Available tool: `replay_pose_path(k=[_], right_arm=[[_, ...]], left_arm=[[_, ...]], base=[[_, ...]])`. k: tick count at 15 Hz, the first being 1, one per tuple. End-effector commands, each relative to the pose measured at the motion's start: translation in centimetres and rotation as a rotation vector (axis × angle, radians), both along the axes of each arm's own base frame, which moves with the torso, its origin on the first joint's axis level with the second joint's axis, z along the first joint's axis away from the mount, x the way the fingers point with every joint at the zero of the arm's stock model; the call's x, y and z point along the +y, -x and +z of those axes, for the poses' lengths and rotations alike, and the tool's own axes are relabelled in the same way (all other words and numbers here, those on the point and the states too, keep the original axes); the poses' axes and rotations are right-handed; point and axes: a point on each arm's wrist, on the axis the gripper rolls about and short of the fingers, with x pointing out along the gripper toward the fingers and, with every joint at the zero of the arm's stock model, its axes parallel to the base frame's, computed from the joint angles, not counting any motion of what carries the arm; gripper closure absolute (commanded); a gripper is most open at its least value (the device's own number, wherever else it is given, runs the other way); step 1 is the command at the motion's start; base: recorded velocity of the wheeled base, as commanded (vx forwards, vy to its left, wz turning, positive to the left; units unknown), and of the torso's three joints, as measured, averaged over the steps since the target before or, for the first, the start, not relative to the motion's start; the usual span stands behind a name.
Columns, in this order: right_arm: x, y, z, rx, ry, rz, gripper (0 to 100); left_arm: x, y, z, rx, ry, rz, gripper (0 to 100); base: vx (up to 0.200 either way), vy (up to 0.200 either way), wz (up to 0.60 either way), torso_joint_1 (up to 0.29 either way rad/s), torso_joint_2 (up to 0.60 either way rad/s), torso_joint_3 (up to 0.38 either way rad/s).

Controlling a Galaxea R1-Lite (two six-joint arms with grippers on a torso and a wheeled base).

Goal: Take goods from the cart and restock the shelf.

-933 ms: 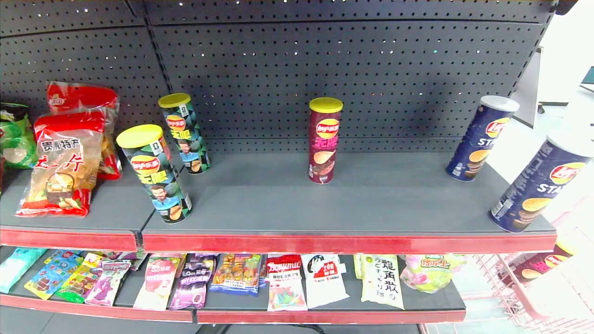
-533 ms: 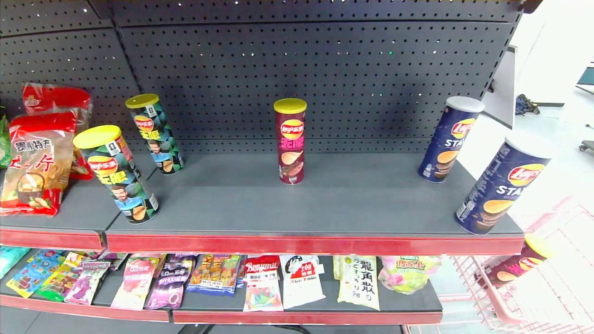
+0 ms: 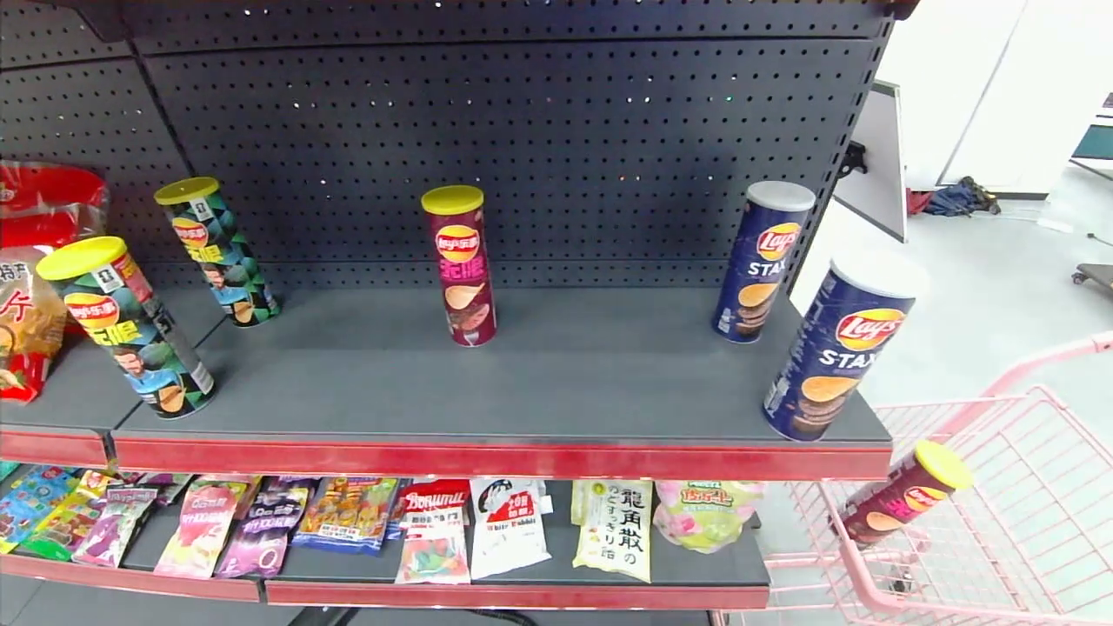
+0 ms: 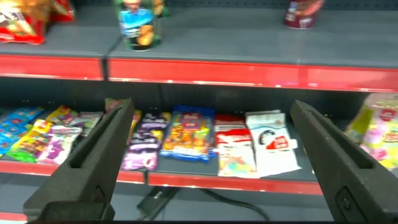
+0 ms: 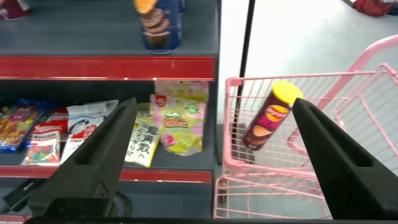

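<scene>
Left tool and right tool are spread wide; nothing is held. Counted on the shelf: two green cans, one maroon can, two blue cans. In the cart: one leaning can.

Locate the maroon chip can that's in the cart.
Head view, lower right: the maroon can sits tilted inside the pink cart, just below the shelf's right end and the front blue can.

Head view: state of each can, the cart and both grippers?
Cart: one can visible inside.
Cart can: tilted, lid on.
Middle maroon can: upright, lid on.
Blue cans: upright, lidded.
Green cans: upright, lidded.
Left gripper: open, empty.
Right gripper: open, empty.
</scene>
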Motion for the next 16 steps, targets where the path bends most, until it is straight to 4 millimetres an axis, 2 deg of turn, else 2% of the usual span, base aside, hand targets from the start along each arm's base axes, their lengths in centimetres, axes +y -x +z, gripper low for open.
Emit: replay_pose_path(k=[1,3,10,16], right_arm=[[0.00,0.00,0.00,0.000,0.000,0.000,0],[0.00,0.00,0.00,0.000,0.000,0.000,0],[0.00,0.00,0.00,0.000,-0.001,0.000,0],[0.00,0.00,0.00,0.000,0.000,0.000,0]], left_arm=[[0.00,0.00,0.01,-0.001,0.000,0.000,0],[0.00,0.00,0.01,-0.001,0.000,0.000,0],[0.00,0.00,0.01,-0.001,0.000,0.000,0],[0.00,0.00,0.01,-0.001,0.000,0.000,0]], base=[[0.000,-0.200,0.00,0.002,0.00,0.002],[0.000,-0.200,0.00,0.002,0.00,0.002],[0.000,0.000,0.00,0.000,0.00,0.000],[0.000,0.000,-0.60,0.001,0.00,0.002]])
